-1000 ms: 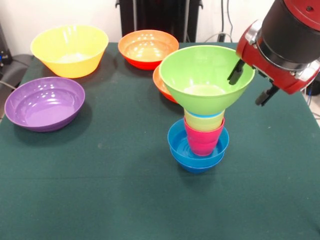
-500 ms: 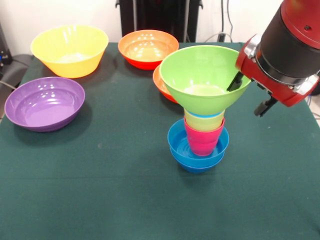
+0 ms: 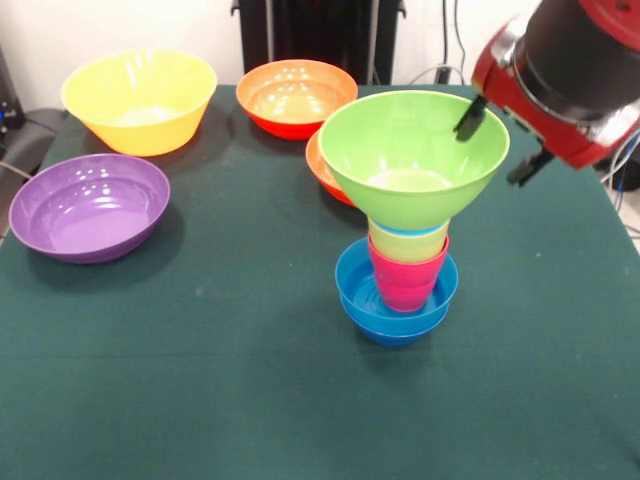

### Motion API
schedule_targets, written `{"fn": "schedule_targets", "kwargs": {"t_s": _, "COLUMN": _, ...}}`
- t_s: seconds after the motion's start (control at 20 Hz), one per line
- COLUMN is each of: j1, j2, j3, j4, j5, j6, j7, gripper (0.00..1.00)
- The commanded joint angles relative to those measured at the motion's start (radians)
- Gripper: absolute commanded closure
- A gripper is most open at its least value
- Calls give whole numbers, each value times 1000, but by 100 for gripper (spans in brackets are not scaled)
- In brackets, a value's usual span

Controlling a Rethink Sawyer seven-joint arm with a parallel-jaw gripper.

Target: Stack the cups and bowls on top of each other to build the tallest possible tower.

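Tower: stands on the green surface, right of centre in the front view. Base, two small blue bowls, nested. Above them, pink cup, yellow cup and a sliver of light blue cup, each seated in the one below. Top, lime bowl, upright, much wider than the cups carrying it. Hand: open, holding nothing; one finger sits over the lime bowl's rim on the picture's right side, the other hangs outside and lower, so the rim lies roughly between them; whether either touches cannot be told. Loose stock: yellow bowl at far left; purple bowl in front of it; orange bowl at far centre; second orange bowl mostly hidden behind the lime bowl. Step in hand, as judged: the lime bowl looks placed, and the hand is at its rim, already let go and rising away. Next move, as judged: get clear of the rim without nudging it, since a wide bowl on a narrow cup column would tip readily; then fetch another bowl, likely an orange one, and set it level and centred inside the lime bowl.
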Motion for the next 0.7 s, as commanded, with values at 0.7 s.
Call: {"fn": "schedule_targets", "kwargs": {"t_s": 0.7, "j1": -45, "j2": -5, "j3": 21, "j4": -78, "j5": 162, "j6": -56, "j7": -138, "gripper": 0}}
